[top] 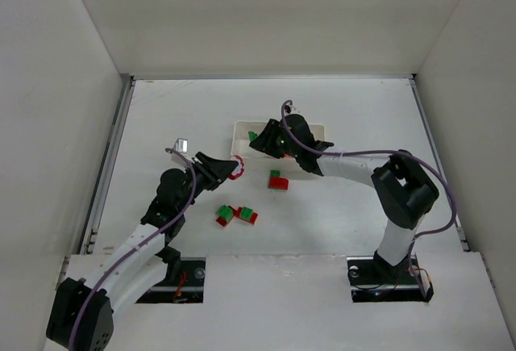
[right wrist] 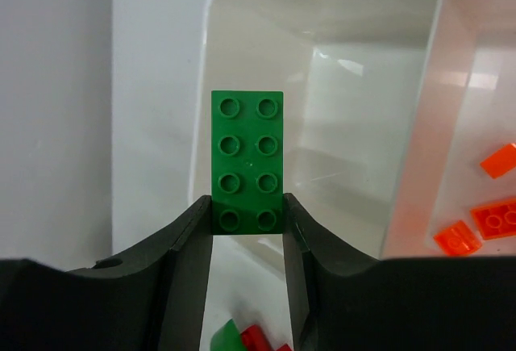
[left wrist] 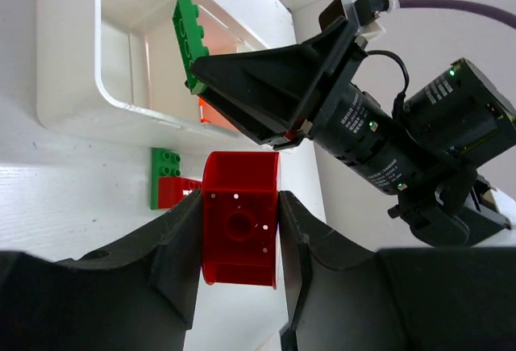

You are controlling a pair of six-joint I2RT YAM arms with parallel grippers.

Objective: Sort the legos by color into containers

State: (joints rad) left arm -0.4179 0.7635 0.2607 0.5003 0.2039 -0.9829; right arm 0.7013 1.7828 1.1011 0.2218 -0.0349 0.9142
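1. My right hand (right wrist: 247, 214) is clamped on a green brick (right wrist: 247, 161). It pinches the near end, and the studded length sticks out past my fingertips.
2. Just beyond and below that hand lies the white tray (right wrist: 347, 12). The green brick hangs over its end compartment, which looks bare from here. Past the thin wall (right wrist: 419, 125), to the right of my fingers, orange pieces (right wrist: 493, 215) lie in the next compartment.
3. My left hand (left wrist: 240, 206) is grasping a red brick (left wrist: 240, 230) between its two fingers, hollow underside toward my wrist. This hand is short of the tray, which sits ahead of it.
4. Done so far, as I judge it: several orange pieces are in a compartment. I see no green or red one lying in the tray. The far compartment is hidden under my right arm, so I cannot tell what is in it.
5. Left to do: neither held brick has been let go yet.
6. On the table (top: 363, 109), a green-and-red piece (top: 278, 180) lies near my right hand, on the side away from the tray. Two similar clumps (top: 236, 215) lie behind my left hand, beside its forearm. Any joined ones will probably need pulling apart, so I put the task well short of halfway.
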